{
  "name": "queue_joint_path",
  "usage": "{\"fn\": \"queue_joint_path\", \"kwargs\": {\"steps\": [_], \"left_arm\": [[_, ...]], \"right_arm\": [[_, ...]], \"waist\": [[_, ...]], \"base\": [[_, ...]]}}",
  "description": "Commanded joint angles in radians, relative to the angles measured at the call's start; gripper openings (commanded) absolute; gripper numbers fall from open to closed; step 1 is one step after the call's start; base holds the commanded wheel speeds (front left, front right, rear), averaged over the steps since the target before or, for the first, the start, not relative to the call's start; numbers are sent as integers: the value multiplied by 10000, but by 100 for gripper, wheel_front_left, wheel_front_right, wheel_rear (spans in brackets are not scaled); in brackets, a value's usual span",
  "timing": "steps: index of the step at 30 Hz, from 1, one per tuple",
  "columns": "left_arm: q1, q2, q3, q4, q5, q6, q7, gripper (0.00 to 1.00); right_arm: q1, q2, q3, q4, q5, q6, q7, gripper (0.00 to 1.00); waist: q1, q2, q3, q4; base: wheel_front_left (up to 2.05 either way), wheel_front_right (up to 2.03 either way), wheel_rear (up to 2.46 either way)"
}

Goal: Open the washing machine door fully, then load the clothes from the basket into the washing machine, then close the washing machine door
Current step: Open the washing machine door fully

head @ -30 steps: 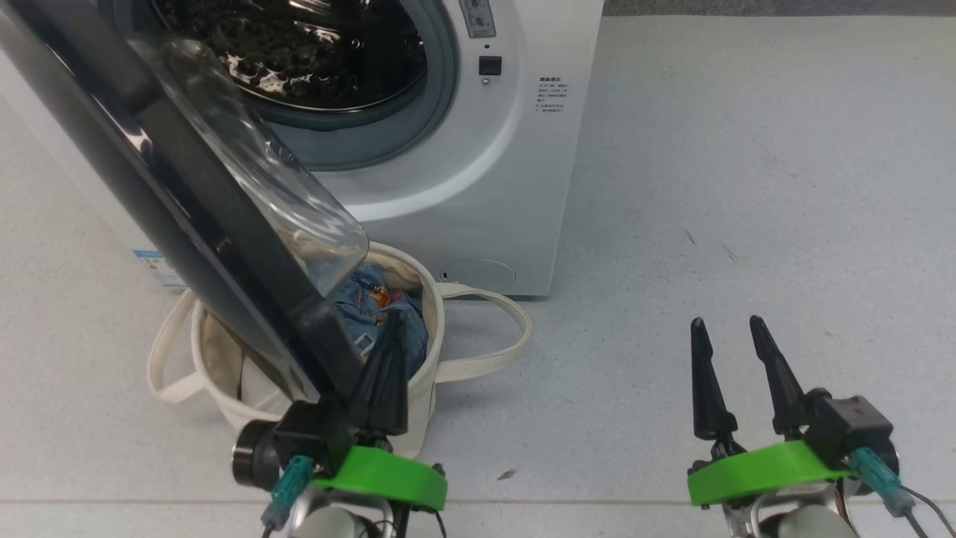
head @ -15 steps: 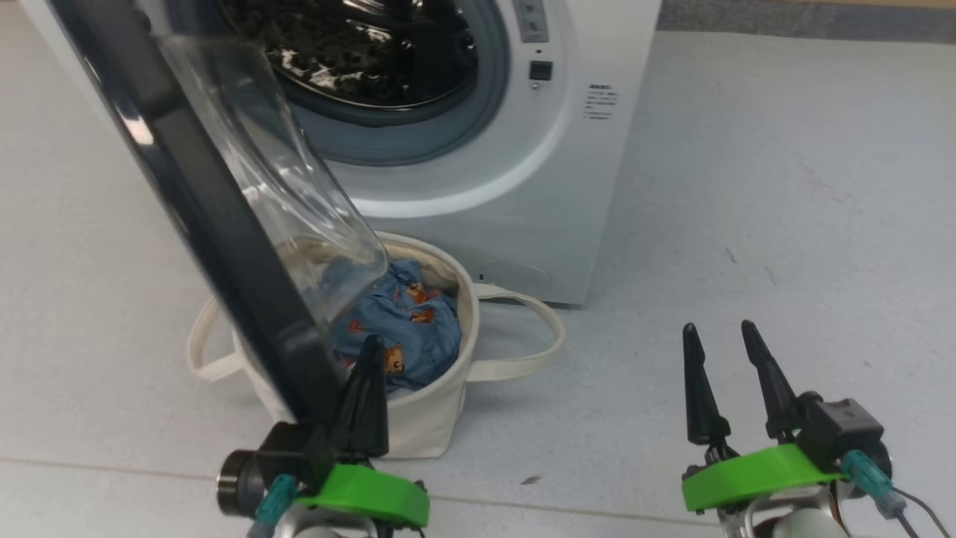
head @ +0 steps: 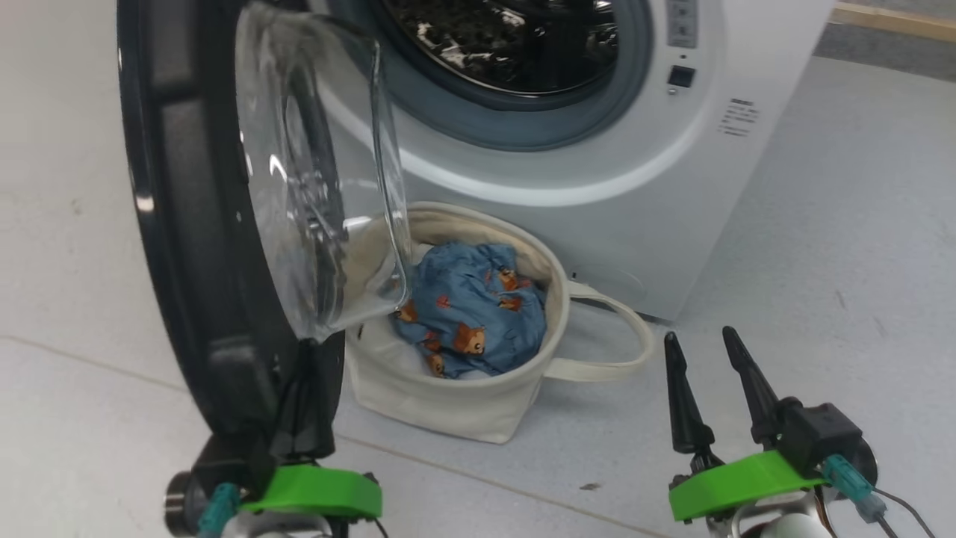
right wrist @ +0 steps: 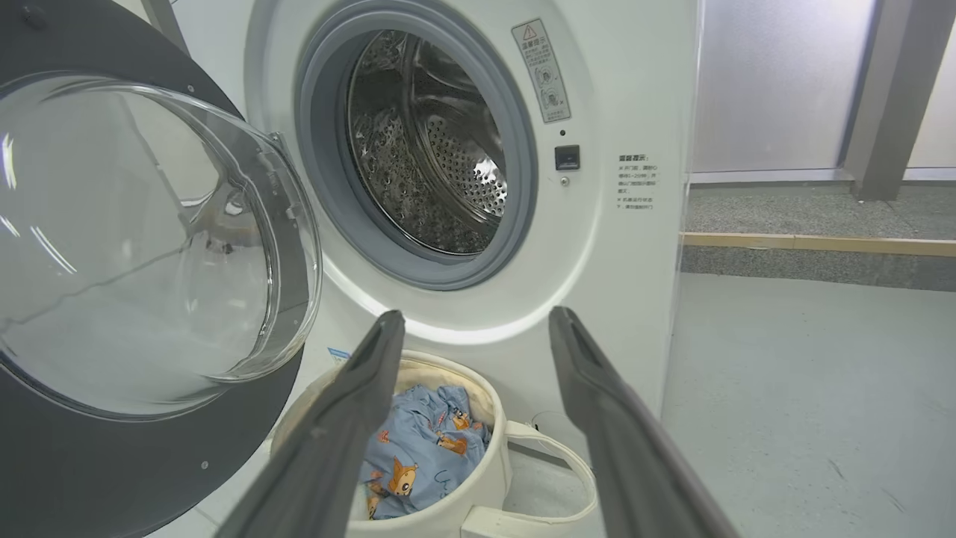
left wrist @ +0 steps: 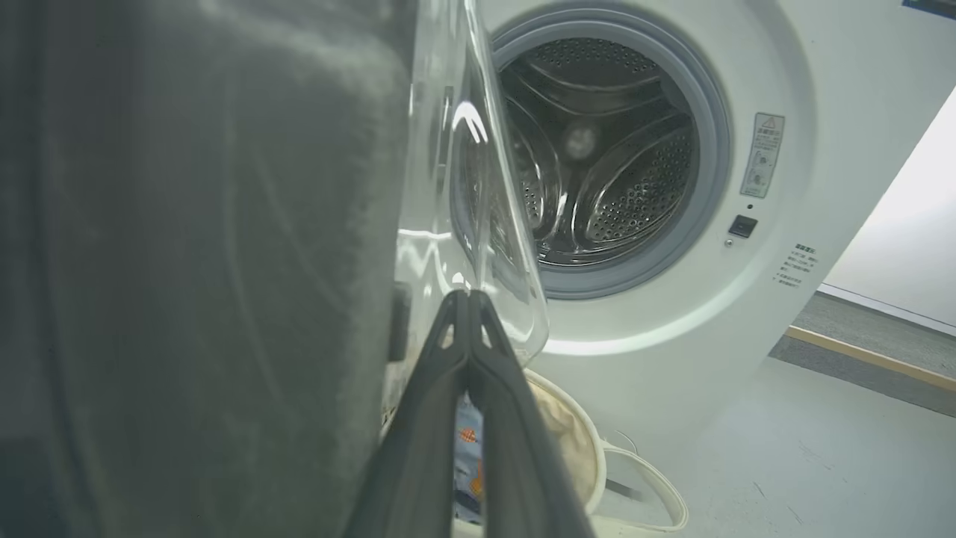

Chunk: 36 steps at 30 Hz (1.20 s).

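The white washing machine [head: 672, 202] stands with its steel drum [right wrist: 433, 142] exposed. Its black-rimmed washing machine door [head: 194, 224] hangs swung out to the left, the clear glass bowl [head: 314, 172] facing the machine. My left gripper [head: 314, 359] is shut with nothing between its fingers; they rest against the inner side of the door's lower rim, and its tips [left wrist: 467, 295] meet beside the glass. Below the drum sits the cream basket [head: 448, 403] holding the light-blue bear-print clothes [head: 470, 306]. My right gripper [head: 698, 335] hovers open to the basket's right, clear of it.
Pale grey floor [head: 821, 261] stretches to the right of the machine. A raised strip with a yellow edge [right wrist: 821, 243] and a grey pillar [right wrist: 889, 97] lie behind, to the right. One basket loop handle [head: 620, 351] lies on the floor towards my right gripper.
The door has swung wider away from the machine, with my shut left gripper staying against its lower rim. The head camera has shifted, uncovering more of the basket. My right gripper stays open.
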State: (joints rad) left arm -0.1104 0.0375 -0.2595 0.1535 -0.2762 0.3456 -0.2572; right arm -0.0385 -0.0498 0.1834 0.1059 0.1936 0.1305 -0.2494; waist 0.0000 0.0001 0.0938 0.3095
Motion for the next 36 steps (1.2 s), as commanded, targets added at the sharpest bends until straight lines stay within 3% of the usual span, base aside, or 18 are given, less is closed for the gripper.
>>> {"fn": "queue_joint_path", "kwargs": {"steps": [1,12,19,36], "left_arm": [[-256,127,711,-429,-68,137,-46,0],[-390,127,3040,-756,169,114,-46,0],[-655,226,4421,-512,227,-264,-46,0],[-2604,783,7455,118,-152,-694,-46,0]], "right_arm": [[-355,-5,317,-353,-89,2,-124,100],[-496,-5,258,-308,-397,2,-124,100],[-681,-56,213,-327,-655,2,-124,100],[-1114,-1154,25,-848,-733,2,-124,100]], "waist": [[0,-1,180,390],[0,-1,741,493],[0,-1,1259,391],[0,-1,3045,808]], "base": [[0,0,0],[0,0,0],[0,0,0],[0,0,0]]}}
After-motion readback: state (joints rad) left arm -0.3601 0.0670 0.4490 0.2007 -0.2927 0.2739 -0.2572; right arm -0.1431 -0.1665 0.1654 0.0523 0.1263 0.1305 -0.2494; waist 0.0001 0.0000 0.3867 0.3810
